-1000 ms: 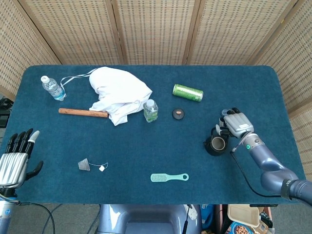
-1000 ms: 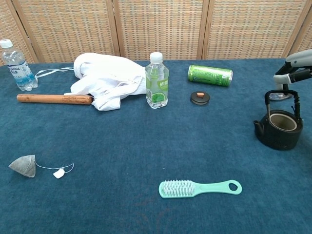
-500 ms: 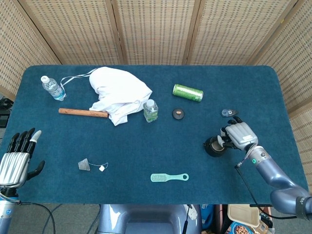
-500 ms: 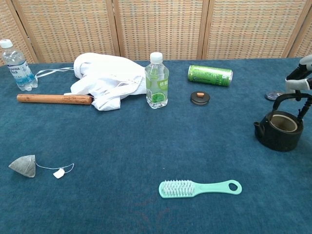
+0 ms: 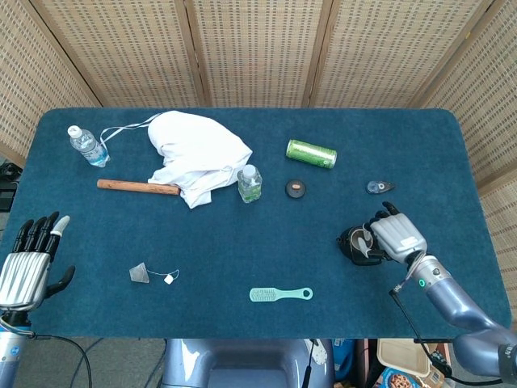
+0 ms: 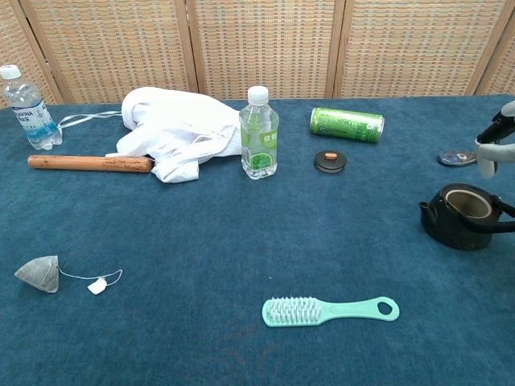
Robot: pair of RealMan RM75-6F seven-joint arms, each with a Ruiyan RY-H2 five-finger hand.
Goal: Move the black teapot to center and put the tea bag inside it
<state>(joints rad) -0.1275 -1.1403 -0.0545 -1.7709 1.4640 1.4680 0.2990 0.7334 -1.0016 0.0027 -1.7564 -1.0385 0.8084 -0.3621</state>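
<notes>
The black teapot [image 5: 353,243] [image 6: 460,215] stands lidless near the right side of the blue table, its wire handle tipped down on the right. My right hand [image 5: 395,234] [image 6: 491,149] hovers against the pot's right side with fingers curled; I see nothing gripped in it. The grey pyramid tea bag [image 5: 139,274] [image 6: 40,273] lies at the front left with its string and white tag [image 6: 97,285]. Far from both, my left hand [image 5: 27,263] stays open and empty at the table's front left corner, seen only in the head view.
A small black lid [image 5: 296,188] [image 6: 330,161] and a green can [image 5: 311,153] lie behind centre. A water bottle [image 6: 259,133], white cloth [image 5: 198,153] and wooden stick [image 5: 137,187] sit left of centre. A mint brush [image 6: 328,310] lies at the front, a small grey object [image 5: 376,187] behind the pot.
My right hand has drawn back toward the table's front edge. The teapot's handle, upright a second ago, has tipped down to the right. The pot has barely shifted.
</notes>
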